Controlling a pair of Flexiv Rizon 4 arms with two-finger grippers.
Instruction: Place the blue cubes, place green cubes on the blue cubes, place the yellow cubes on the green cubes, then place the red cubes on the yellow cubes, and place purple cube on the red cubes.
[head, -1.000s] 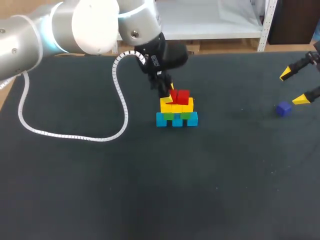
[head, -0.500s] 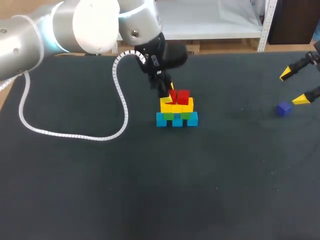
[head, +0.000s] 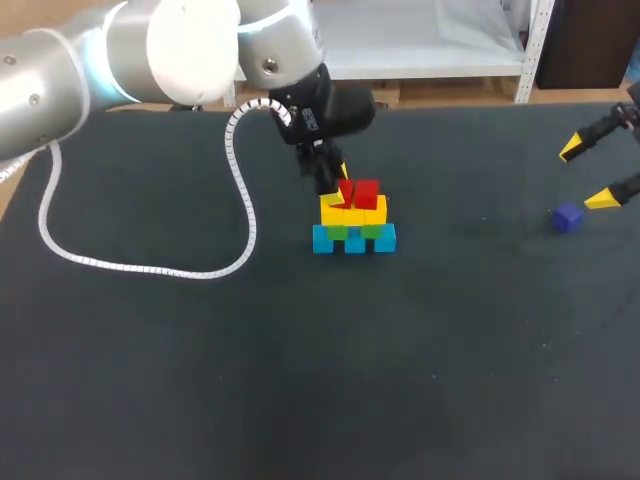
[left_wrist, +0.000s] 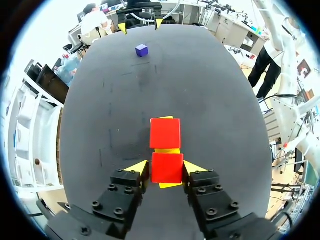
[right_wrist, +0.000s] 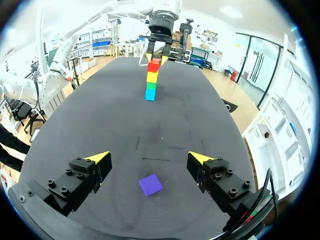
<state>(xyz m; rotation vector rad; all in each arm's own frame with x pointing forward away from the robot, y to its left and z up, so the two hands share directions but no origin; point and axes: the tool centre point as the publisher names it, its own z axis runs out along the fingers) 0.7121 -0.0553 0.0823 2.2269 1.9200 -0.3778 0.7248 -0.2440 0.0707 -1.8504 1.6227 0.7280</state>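
A small tower (head: 353, 225) stands mid-table: blue cubes (head: 353, 241) at the base, green cubes (head: 350, 232), yellow cubes (head: 352, 212), then two red cubes (head: 360, 193) on top. My left gripper (head: 335, 185) hangs at the tower's top. In the left wrist view the near red cube (left_wrist: 166, 159) sits between its fingers (left_wrist: 137, 167) with only slim gaps, so this gripper (left_wrist: 166, 169) is open. The far red cube (left_wrist: 165, 133) lies just ahead. The purple cube (head: 568, 218) rests alone at the right. My right gripper (right_wrist: 148, 159) hovers wide open over the purple cube (right_wrist: 151, 184).
A white coiled cable (head: 140, 268) from my left arm loops across the dark tabletop (head: 300, 380) left of the tower. The table's far edge runs behind the tower.
My left gripper's fingers have eased slightly apart around the near red cube. Neither arm nor any cube has shifted.
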